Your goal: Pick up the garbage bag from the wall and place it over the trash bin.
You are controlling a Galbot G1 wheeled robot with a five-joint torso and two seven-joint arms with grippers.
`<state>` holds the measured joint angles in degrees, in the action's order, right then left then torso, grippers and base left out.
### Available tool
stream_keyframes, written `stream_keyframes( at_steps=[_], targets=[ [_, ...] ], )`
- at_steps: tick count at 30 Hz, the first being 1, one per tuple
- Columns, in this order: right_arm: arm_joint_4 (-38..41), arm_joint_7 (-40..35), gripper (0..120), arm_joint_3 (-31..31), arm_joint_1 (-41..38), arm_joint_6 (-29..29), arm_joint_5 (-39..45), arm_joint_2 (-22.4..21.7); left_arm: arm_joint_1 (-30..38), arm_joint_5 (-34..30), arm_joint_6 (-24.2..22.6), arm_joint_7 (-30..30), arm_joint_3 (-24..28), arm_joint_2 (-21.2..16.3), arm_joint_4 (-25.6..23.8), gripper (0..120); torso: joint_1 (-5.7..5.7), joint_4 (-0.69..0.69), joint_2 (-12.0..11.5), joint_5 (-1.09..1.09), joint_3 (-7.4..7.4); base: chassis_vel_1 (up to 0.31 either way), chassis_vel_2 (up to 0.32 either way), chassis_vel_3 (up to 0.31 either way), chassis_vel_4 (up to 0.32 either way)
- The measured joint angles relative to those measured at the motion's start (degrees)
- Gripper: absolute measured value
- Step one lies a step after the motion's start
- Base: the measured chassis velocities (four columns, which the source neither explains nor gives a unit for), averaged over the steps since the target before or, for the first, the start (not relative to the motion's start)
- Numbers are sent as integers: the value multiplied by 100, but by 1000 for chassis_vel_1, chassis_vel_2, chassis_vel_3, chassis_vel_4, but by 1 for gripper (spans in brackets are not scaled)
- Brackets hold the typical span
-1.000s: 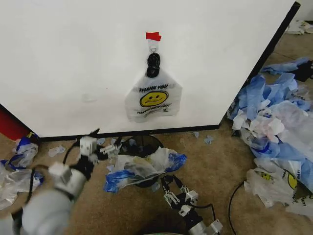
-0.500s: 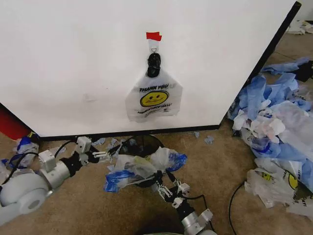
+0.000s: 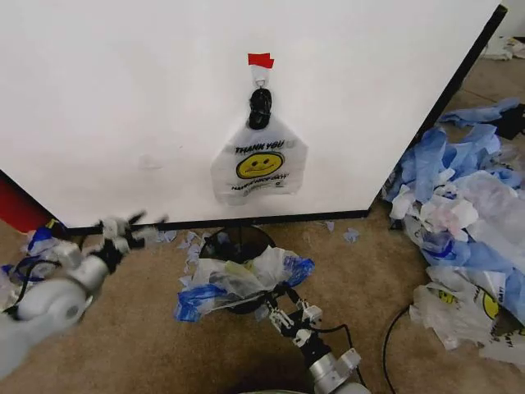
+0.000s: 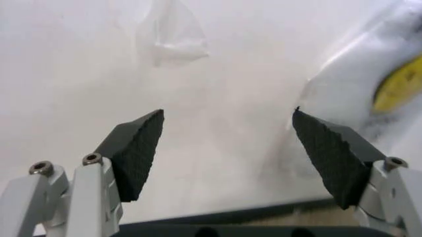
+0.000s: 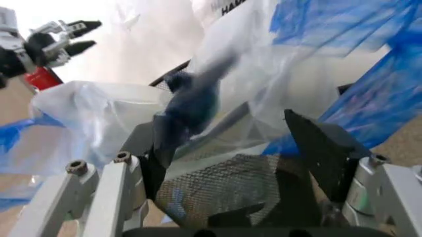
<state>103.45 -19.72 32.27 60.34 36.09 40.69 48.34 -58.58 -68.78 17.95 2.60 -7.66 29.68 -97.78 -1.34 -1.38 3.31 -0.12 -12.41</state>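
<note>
one garbage bag (image 3: pixel 259 167) — reads "thank you"

A heap of blue and white plastic bags (image 3: pixel 463 213) lies at three o'clock on the brown carpet (image 3: pixel 361 271).

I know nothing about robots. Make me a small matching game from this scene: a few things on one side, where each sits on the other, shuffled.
Things:
1. smiley bag
2. trash bin
3. red tape
4. pile of bags

Places:
A. on the carpet at the robot's right
B. hanging on the wall
C. stuck above the hook
D. on the floor below the hanging bag

Pairs: 1-B, 2-D, 3-C, 4-A
</note>
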Motion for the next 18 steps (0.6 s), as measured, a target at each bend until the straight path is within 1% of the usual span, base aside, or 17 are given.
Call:
stream_keyframes(
  at_steps=[1,2,3,4,7,8,10,11,13,14,16,18],
  targets=[
    [-1,-14,63,-16,1,0,-25,11,23,88,-9,10,-14,135,44,79,-1,0,0,-8,-1,0,0,0,0],
    [-3,-64,63,-50,15,0,-76,42,119,299,-16,18,-27,430,168,80,-1,2,-1,-7,-1,0,0,0,0],
    [-2,-96,63,-74,33,-2,-99,48,176,367,-17,17,-18,524,206,81,0,3,-1,4,-1,0,0,0,0],
    [15,-123,63,-98,58,-12,-122,40,257,428,-76,-2,44,608,205,83,0,5,0,9,0,0,0,0,0],
    [25,-131,63,-151,90,-14,-165,13,363,449,-156,-64,160,649,138,83,0,4,0,6,-1,0,0,0,0],
    [19,-133,63,-188,105,-14,-185,3,458,431,-188,-114,229,669,77,83,0,0,0,3,-1,0,0,0,0],
    [4,-138,63,-251,125,-15,-199,9,640,276,-272,-270,365,674,-36,83,0,1,0,11,0,0,0,0,0],
    [2,-138,63,-280,132,-15,-202,17,733,224,-305,-392,481,660,-67,83,0,3,0,10,0,0,0,0,0],
    [-17,-141,63,-330,142,-15,-203,42,944,170,-348,-608,750,619,-74,82,0,2,0,2,-1,0,0,0,0],
    [-17,-141,63,-330,142,-15,-203,42,944,170,-348,-608,750,619,-74,82,0,2,0,2,-1,0,0,0,0],
    [-28,-150,63,-364,149,-15,-204,61,1184,110,-431,-795,1037,531,-79,81,0,2,0,7,0,0,0,0,0],
    [-36,-157,63,-393,151,-18,-201,61,1434,35,-597,-941,1336,403,-170,81,-1,3,0,3,-1,0,0,0,0]
  ],
)
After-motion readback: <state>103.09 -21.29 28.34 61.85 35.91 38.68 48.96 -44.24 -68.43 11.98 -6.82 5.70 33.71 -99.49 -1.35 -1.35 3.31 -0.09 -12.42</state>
